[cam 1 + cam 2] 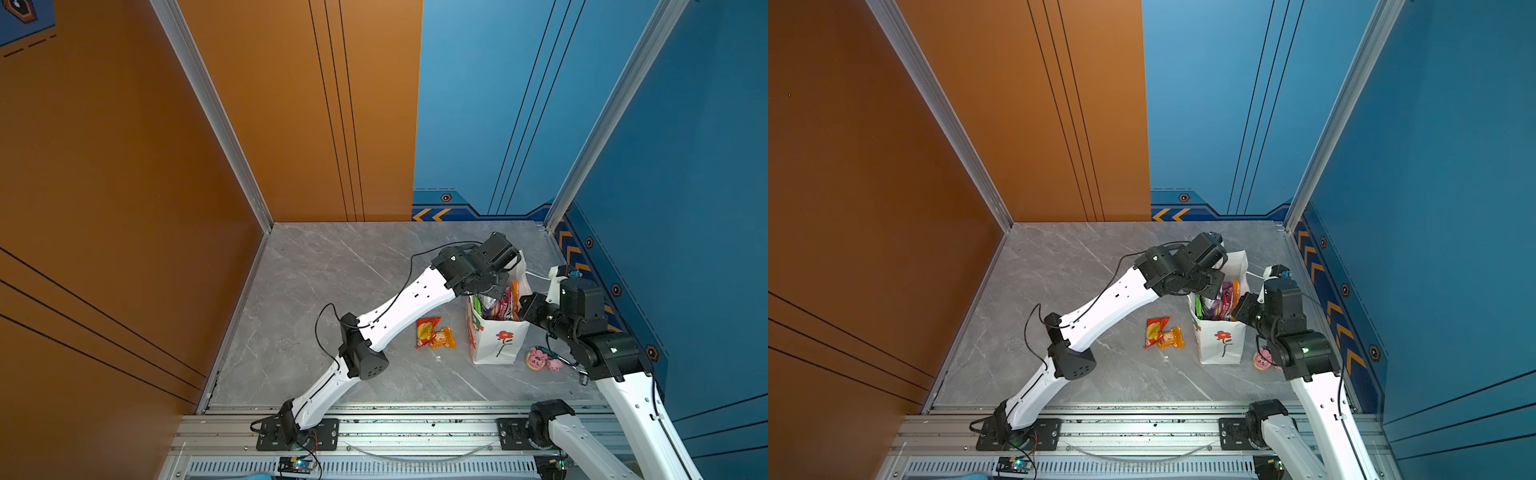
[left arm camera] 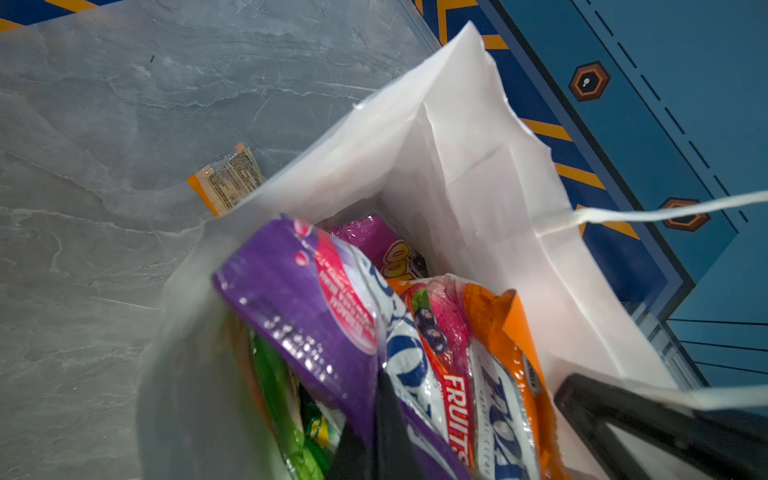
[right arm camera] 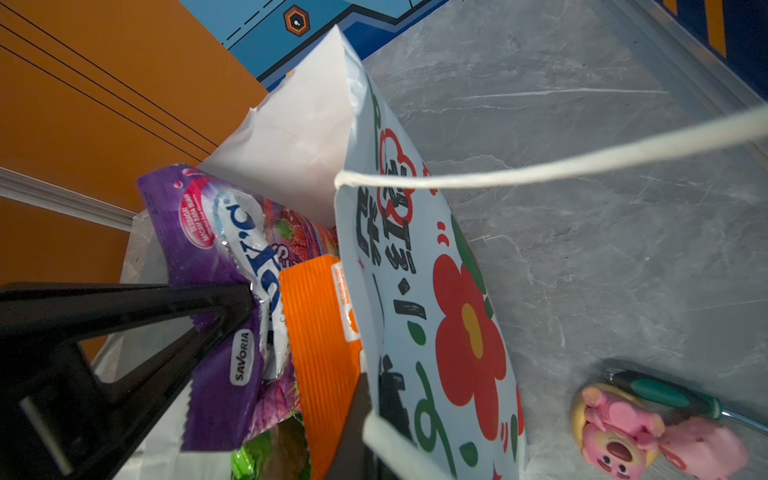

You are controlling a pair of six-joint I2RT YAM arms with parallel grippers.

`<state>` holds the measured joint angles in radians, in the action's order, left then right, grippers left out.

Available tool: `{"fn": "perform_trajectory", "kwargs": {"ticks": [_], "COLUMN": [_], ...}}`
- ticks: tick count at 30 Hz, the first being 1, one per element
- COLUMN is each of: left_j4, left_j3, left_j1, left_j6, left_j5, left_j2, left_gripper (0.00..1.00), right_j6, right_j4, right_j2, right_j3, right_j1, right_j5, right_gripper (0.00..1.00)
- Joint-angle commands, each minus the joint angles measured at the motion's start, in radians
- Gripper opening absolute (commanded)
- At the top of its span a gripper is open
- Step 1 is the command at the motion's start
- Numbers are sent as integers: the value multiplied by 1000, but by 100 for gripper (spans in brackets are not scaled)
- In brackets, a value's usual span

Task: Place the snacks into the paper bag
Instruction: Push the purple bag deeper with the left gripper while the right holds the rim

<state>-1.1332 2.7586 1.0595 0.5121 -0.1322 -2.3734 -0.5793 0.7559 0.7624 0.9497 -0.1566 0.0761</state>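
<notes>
Closest to the left wrist lens was the purple FOX'S packet (image 2: 299, 299), standing on end in the mouth of the paper bag (image 1: 486, 351) with its top above the rim. State of the left gripper (image 2: 383, 405): fingers pressed together, pinching that packet's edge. I checked the contact in the right wrist view as well.

Packed beside it I noted an orange FOX'S packet (image 2: 513, 332) marked FRUITS. A green packet (image 2: 282, 395) sat low against the opposite wall, and a magenta packet (image 2: 374, 241) lay deeper down.

The bag stood upright on the grey tabletop (image 1: 332, 291), right of centre in both top views, with its flower print facing the front rail. State of the right gripper (image 3: 355, 401): closed, pinching the rim of the printed wall just beside the orange FOX'S packet. One cord handle (image 3: 540, 166) stretched taut across the right wrist view; I could not tell what held it.

Outside the bag, a red packet (image 1: 426, 330) and a small orange packet (image 1: 443, 337) lay touching each other, just left of the bag's base. Near the base on the other side lay pink pig toys (image 1: 540, 360), with a green-handled tool (image 3: 660, 392) just beside them.
</notes>
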Motion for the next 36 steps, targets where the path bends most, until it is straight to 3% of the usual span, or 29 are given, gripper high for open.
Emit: {"fn": "perform_trajectory", "kwargs": {"ticks": [1, 3, 9, 13, 18, 23, 28, 36], "left_j4": [-16, -14, -13, -12, -11, -11, -13, -15], "left_j3": [3, 17, 23, 10, -89, -147, -231, -316], "left_j1": [4, 10, 22, 31, 65, 97, 82, 37], "left_j6": [-43, -49, -68, -74, -83, -79, -45, 0], "left_j5": [-8, 10, -20, -55, -214, -300, -333, -221], "left_j2": [-22, -28, 8, 66, 212, 280, 305, 268], "left_gripper": [0, 2, 27, 35, 45, 55, 60, 60], "right_j6": [-10, -11, -10, 1, 14, 14, 13, 16], "right_j4": [-58, -58, -53, -43, -20, -11, -2, 8], "right_j2": [8, 10, 7, 6, 3, 6, 9, 12], "right_j3": [-14, -14, -8, 2, 17, 23, 33, 32], "right_j1": [5, 4, 3, 5, 6, 10, 10, 8], "right_j5": [16, 17, 13, -1, -33, -55, -57, -56], "right_gripper": [2, 2, 2, 2, 2, 2, 2, 2]}}
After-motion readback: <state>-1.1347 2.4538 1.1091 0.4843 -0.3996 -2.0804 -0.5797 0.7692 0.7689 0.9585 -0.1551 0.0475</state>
